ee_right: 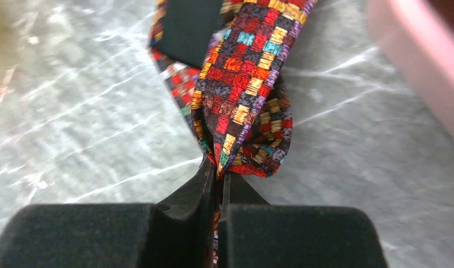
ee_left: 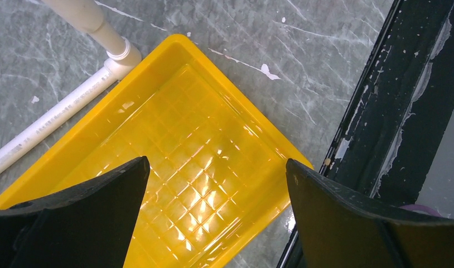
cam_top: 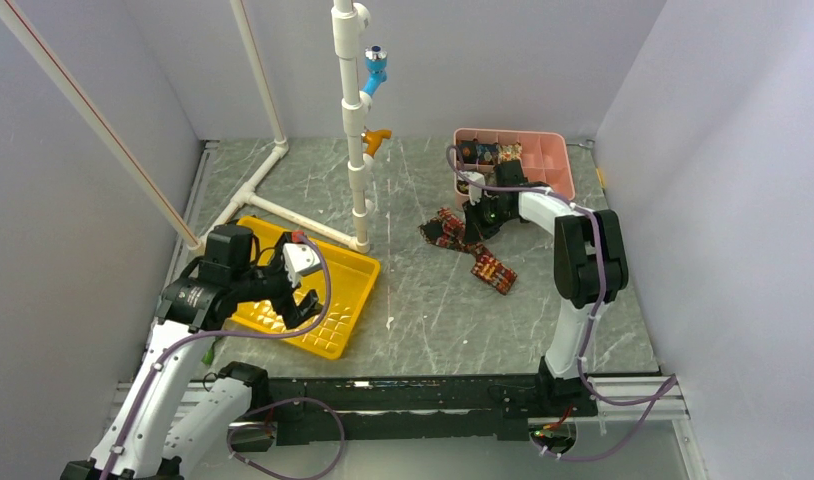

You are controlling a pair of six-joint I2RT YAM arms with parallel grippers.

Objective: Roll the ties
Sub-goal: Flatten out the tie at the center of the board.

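Tie (ee_right: 241, 84) — tight inside right gripper (ee_right: 218, 170)

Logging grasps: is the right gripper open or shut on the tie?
Shut on the tie: the right wrist view shows the right gripper with its fingers pressed nearly together, patterned fabric pinched between them.

tie (ee_right: 241, 72): woven cloth, matt
tray (ee_left: 180, 167): glossy plastic, gridded floor
table (ee_right: 74, 111): marbled, scratched, faint sheen
pipe (ee_left: 57, 117): smooth plastic
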